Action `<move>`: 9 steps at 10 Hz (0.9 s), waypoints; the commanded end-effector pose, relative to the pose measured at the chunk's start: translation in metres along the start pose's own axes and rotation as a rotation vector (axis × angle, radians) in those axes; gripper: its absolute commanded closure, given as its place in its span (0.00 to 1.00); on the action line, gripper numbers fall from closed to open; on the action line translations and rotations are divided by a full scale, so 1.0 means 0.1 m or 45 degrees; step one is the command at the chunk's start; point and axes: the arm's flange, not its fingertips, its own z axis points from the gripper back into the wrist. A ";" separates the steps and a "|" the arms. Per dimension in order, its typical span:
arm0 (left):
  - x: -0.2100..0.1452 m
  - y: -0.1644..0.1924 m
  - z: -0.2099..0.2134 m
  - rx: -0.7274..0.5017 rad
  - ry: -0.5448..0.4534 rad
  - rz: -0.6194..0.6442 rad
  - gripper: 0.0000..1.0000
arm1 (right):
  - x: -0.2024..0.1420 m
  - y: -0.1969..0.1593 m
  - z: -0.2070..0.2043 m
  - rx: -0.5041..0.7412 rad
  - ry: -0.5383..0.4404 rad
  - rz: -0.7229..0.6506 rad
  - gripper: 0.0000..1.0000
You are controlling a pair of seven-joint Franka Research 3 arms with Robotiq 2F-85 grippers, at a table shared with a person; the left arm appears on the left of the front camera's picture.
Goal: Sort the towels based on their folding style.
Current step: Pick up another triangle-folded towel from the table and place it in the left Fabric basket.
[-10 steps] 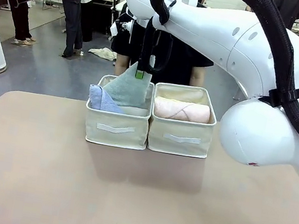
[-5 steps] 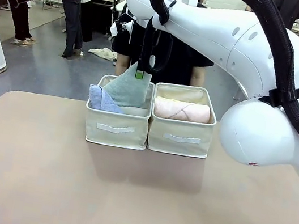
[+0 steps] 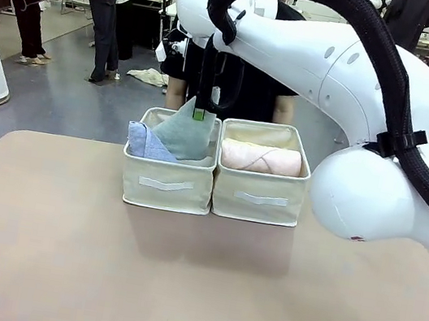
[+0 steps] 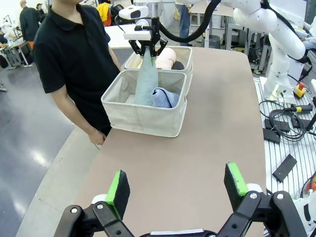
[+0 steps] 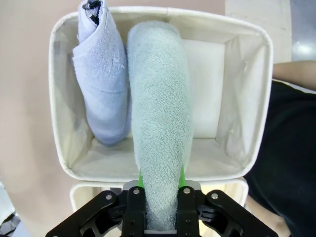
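Lower than a second ago, the grey-green towel now sits deeper in the left basket, and the white right arm that arches over the table has dipped with it. That arm's right gripper hangs above the left basket with its jaws clamped on the top corner of the grey-green towel, green pads pressed against the terry on both sides. From the right wrist the towel runs down into the basket beside the lavender-blue towel, which leans in the same compartment, the two touching along one side. A person in a black shirt stands at the far edge behind the baskets. In the right basket lies the pink towel, rolled. The left gripper hovers over bare table well back from the baskets, jaws spread wide and holding nothing.
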 end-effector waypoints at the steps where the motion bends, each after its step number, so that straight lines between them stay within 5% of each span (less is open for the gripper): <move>1: 0.01 -0.01 0.02 -0.004 -0.006 -0.004 0.00 | 0.01 -0.02 0.01 -0.029 0.034 0.012 0.77; 9: 0.01 -0.01 0.02 -0.004 -0.006 -0.004 0.00 | 0.05 -0.06 -0.26 0.072 0.095 0.023 0.77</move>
